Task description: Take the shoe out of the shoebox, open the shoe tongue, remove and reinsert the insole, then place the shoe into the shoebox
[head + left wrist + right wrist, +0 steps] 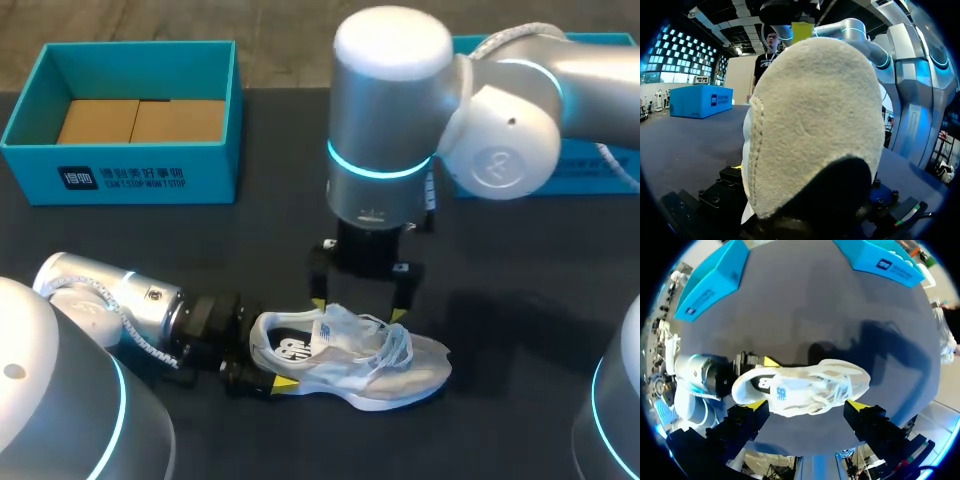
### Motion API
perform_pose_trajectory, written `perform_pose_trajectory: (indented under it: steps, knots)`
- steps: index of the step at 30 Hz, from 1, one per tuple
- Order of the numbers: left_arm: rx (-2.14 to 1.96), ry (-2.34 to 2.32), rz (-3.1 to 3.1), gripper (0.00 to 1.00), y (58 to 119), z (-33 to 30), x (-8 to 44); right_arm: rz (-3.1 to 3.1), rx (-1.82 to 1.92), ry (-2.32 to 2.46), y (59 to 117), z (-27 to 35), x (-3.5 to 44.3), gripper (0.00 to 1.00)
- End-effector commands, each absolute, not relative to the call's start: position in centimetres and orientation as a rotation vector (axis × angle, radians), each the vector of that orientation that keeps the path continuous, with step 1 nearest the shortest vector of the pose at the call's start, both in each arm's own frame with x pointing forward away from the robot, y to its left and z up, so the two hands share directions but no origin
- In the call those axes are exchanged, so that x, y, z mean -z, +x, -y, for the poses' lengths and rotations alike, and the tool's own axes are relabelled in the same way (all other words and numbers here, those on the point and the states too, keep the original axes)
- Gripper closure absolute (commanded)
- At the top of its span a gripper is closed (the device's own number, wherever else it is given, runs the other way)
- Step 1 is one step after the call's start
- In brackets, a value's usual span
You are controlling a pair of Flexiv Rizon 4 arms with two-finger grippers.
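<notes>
Shoe (345, 360) whole in head view; left wrist view shows heel only.

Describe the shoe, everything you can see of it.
The shoe is a white and pale grey sneaker, seemingly mesh and suede, with white laces, a blue tongue logo and a dark inside. It lies on the black table, toe pointing to my right. The left hand grips its heel; the right hand hovers open over its middle.

White/grey shoe (350, 365), teal shoebox (210, 175), blk table (520, 330).
</notes>
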State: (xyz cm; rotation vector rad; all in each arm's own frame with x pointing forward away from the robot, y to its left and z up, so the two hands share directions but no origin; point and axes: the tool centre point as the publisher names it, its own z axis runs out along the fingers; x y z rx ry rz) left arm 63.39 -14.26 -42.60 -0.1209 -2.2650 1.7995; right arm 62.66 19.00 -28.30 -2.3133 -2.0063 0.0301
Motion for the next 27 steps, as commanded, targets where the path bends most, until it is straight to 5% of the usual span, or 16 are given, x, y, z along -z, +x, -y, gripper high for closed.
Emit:
perform_pose_trajectory:
  steps: [1, 27]
  knots:
    - [-1.798, -0.119, 2.268, 1.00, 63.3, 14.0, 42.8, 1.961, -0.164, -2.605, 61.4, -24.8, 29.0, 0.00]
    - [-1.798, -0.119, 2.268, 1.00, 63.3, 14.0, 42.8, 1.860, -0.197, -2.912, 61.4, -26.5, 31.3, 0.00]
